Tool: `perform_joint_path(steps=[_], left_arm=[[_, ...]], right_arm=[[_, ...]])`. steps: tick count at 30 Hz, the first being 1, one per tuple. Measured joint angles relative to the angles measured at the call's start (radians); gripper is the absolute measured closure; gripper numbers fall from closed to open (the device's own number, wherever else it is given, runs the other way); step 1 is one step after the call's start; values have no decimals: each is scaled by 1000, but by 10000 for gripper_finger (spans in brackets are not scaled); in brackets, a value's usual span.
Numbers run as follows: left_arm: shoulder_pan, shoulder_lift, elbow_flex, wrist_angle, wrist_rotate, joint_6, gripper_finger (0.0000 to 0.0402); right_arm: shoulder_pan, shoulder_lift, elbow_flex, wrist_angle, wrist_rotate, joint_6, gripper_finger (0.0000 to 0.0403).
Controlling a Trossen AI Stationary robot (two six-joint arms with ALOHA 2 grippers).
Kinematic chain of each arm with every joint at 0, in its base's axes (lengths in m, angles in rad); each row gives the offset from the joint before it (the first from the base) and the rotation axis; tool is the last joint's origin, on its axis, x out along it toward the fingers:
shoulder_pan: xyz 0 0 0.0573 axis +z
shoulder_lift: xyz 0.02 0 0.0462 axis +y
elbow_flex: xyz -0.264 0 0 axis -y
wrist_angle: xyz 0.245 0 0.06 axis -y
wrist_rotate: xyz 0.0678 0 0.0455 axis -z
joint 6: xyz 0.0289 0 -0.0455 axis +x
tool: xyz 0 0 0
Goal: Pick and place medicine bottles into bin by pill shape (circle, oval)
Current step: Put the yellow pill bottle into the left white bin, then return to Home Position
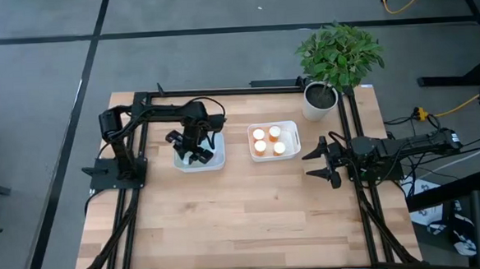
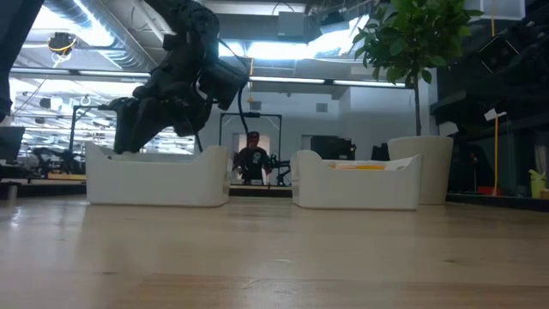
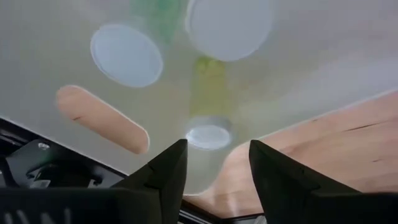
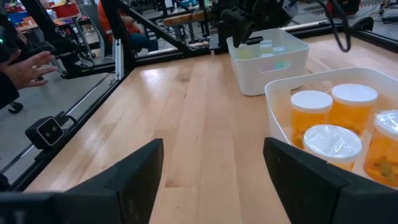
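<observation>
Over left bin (image 1: 199,162), left hand (image 1: 198,154), seemingly open.

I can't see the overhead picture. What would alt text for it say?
Seen from above, a light wooden table holds two white plastic bins: the left pincer hangs over the left bin, and the right bin holds four white-capped orange bottles. The right pincer waits, open, at the table's right edge near a potted green plant.

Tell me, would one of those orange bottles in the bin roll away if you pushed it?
Probably not while upright: each orange bottle stands on a flat base, packed beside three others inside the white bin, whose walls would stop it. Its smooth plastic sides look slippery, so it might slide. Tipped over, the round body would likely roll. It seems light, with few pills showing.
</observation>
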Motion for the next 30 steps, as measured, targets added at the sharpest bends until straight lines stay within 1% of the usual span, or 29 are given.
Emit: perform_joint_path(steps=[6,10,15,19,21,23,30], left_arm=[[0,-1,72,-54,-27,1,235],[-14,-1,148,-97,-27,4,235],[-66,-17,288,-183,-31,5,235],[-137,-73,370,-168,-37,2,235],[-183,-108,406,-142,-85,34,235],[-239,-147,428,-100,-182,63,235],[-426,-297,413,85,-470,247,235]], right_arm=[[0,0,0,0,0,0,124],[0,0,0,0,0,0,124],[0,0,0,0,0,0,124],[0,0,0,0,0,0,124],[0,0,0,0,0,0,124],[0,0,0,0,0,0,124],[0,0,0,0,0,0,124]])
